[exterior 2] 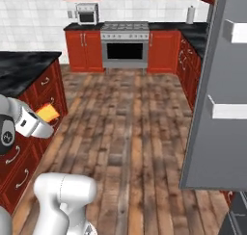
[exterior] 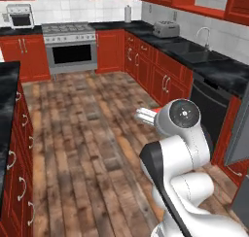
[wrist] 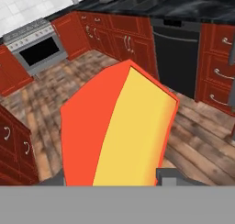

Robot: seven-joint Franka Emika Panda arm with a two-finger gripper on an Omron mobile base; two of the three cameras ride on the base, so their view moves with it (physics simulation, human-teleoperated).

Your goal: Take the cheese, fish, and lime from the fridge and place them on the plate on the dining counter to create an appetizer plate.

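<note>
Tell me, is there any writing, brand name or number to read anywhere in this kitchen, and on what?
None can be read.
Microwave: its control strip is too small and blurred to show any text.
Range: knobs with no markings that can be made out.
Toaster: no brand visible.
Cheese in the gripper: plain red and yellow faces, no label.

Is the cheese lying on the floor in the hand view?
No, the cheese is held up in the gripper, above the wooden floor.

orange-yellow cheese (wrist: 120, 131) wedge with red rind, aloft over wood floor, beside red island cabinets
</note>
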